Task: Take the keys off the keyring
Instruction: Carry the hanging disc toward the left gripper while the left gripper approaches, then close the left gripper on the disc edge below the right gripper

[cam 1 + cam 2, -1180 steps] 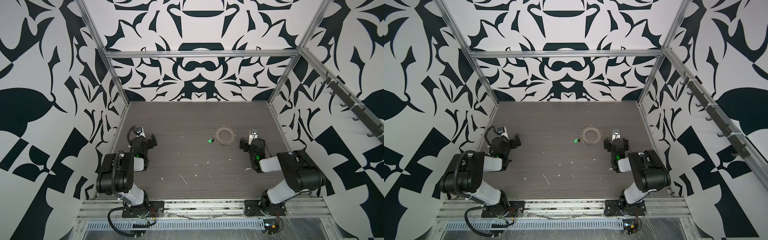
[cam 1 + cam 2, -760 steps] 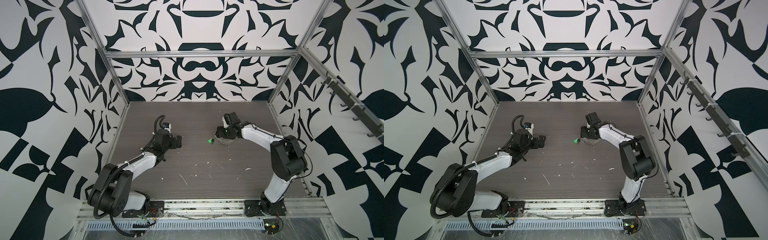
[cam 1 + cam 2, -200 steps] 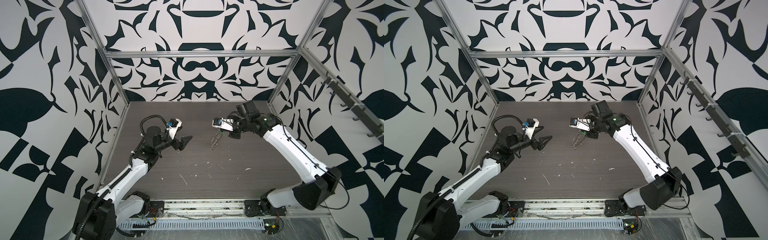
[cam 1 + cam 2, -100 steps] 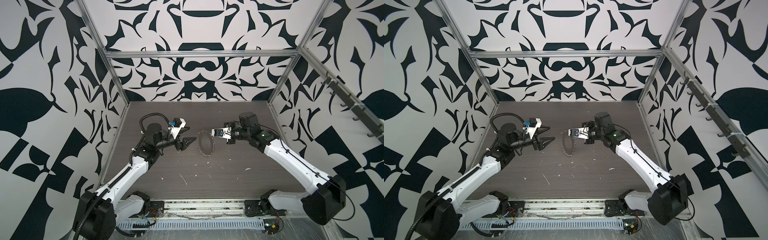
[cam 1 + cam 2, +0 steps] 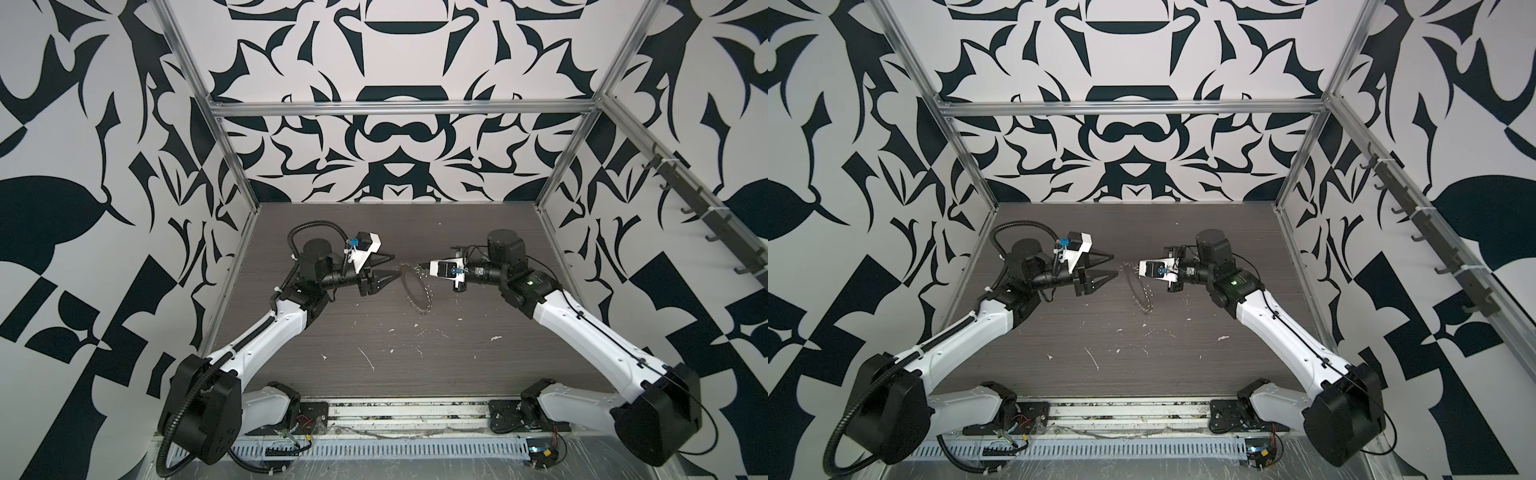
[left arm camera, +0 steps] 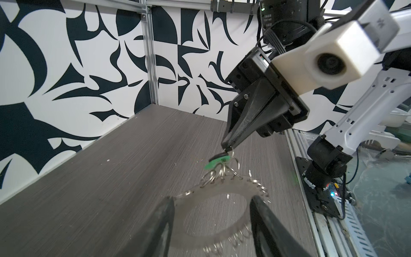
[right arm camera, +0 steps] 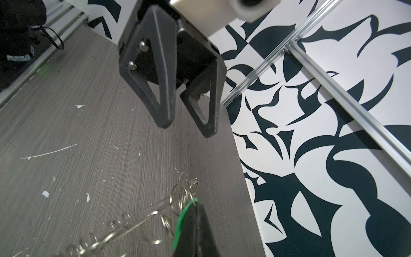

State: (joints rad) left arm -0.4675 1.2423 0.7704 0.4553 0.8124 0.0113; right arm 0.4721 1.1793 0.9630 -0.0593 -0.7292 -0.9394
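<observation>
1. R gripper [image 5: 420,266]: reaches in from the right toward table centre, raised off the table [image 5: 374,345]. Jaws together, clamped on the keys [image 6: 216,163]. In the L wrist view the tips pinch the black piece at the top of the green block. The block hangs just below them.

2. Keys, R wrist view: the green edge of the keys [image 7: 181,220] lies against a finger of the R gripper [image 7: 196,213], w/ several wire loops [image 7: 184,191] bunched beside it.

3. Keyring [image 6: 222,187]: hangs below the keys by those loops, in the air btwn the two grippers. In both top views the keyring [image 5: 417,303] [image 5: 1140,300] shows nearly edge-on and tilted, upper end at the R gripper tips. In the L wrist view the table surface is visible through the central hole.

4. L gripper [image 5: 391,267]: reaches in from the left, pointing at the R gripper. Jaws apart, holding nothing.
- Both top views: its tips sit just beside the keyring's upper edge.
- L wrist view: the two fingers straddle the disc, one at each side of the rim. The near part is blurred, so contact w/ the rim cannot be confirmed.
- R wrist view: the L gripper [image 7: 186,129] shows a clear gap btwn its fingers.

5. Table: white flecks [image 5: 368,359] lie scattered on the front half.
</observation>
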